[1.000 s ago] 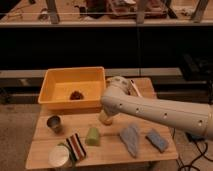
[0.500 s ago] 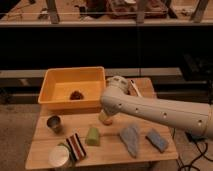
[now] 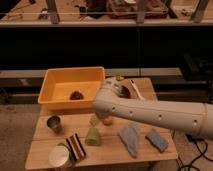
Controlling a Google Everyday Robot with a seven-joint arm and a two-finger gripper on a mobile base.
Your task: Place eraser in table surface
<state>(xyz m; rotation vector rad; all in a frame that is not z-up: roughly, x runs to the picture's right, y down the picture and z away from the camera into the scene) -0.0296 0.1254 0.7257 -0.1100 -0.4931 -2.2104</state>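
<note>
Near the front left corner of the counter (image 3: 112, 156) lies the eraser (image 3: 76, 147), striped face up. It sits just beside a round silvery tin (image 3: 59, 156) on its left, with a pale green block (image 3: 92, 136) on its right. Over the middle of the counter a white arm (image 3: 150, 114) reaches in from the right. Its gripper (image 3: 100, 118) hangs at the arm's left end, close in front of the yellow tub (image 3: 72, 70) and apart from the eraser. I cannot tell how far it is open or whether it holds anything. A metal cup (image 3: 54, 123) stands to its left. Two blue-grey cloths (image 3: 131, 140) lie at the front right.
</note>
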